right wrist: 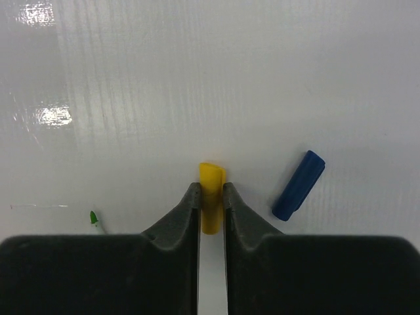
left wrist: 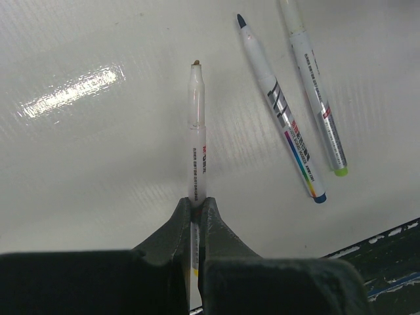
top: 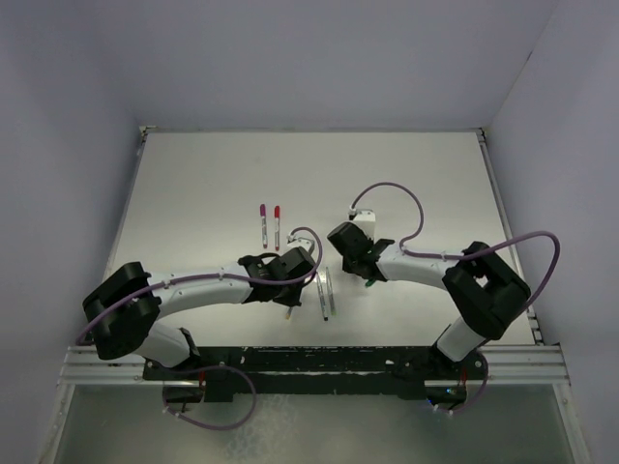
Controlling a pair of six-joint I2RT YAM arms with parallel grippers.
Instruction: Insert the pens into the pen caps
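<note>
One slim pen (left wrist: 197, 141), stubby yellow cap (right wrist: 211, 193)

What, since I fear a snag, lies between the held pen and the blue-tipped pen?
Only bare table, in the left wrist view, between held pen and blue-tipped pen.

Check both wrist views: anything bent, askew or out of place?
Nothing stands out. The left gripper grips one pen straight, the right gripper pinches the yellow cap, and the blue cap lies loose beside it.
</note>
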